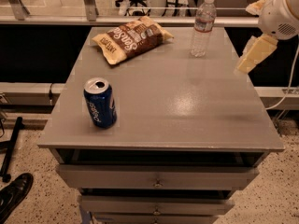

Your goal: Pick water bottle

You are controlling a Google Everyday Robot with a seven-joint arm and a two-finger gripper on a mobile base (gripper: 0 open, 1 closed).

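The water bottle (203, 27) is a slim clear bottle with a white cap and a pale label. It stands upright near the far right corner of the grey table (187, 106). My gripper (253, 56) is cream coloured and hangs from a white rounded arm at the right edge of the view. It is over the table's right edge, to the right of the bottle and nearer than it, clearly apart from it. It holds nothing that I can see.
A blue Pepsi can (100, 103) stands near the front left of the table. A brown chips bag (132, 37) lies at the far left. Drawers (156, 177) are below the tabletop. A railing runs behind the table, and a black shoe (14, 192) is on the floor at lower left.
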